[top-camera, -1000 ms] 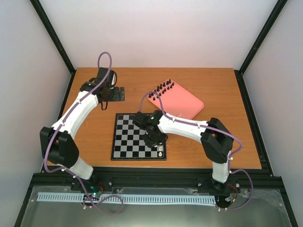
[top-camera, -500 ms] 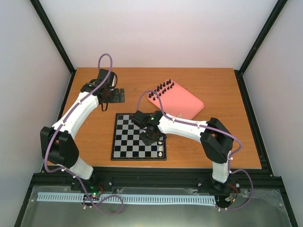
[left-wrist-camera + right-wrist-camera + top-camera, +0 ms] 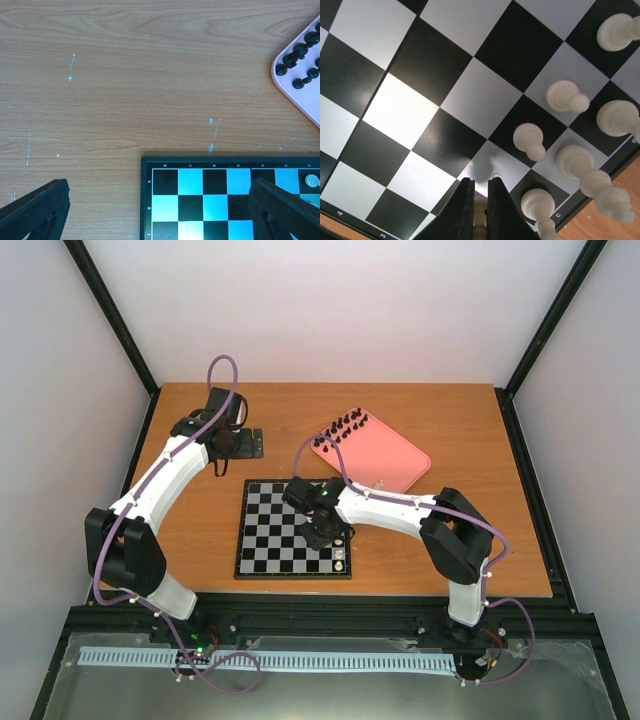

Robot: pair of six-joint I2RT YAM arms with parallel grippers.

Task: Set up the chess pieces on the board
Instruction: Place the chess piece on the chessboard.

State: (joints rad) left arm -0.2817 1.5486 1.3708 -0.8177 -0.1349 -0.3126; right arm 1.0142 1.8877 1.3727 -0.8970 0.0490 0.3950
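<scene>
Right claw point(image 3: 481, 187) I run pinches a white piece point(image 3: 480, 227) | other white pieces point(image 3: 562, 96) just beside, toward bench's point(image 3: 460, 430) near-right corner | left claw point(image 3: 238, 441) apart.

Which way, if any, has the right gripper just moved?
Yes, slightly: the right gripper shifted toward the middle of the board, away from its near-right corner.

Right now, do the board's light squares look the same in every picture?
No: cyan on the board in the left wrist view; white, one glaring bright, in the right wrist view; pale grey in the top external view.
</scene>
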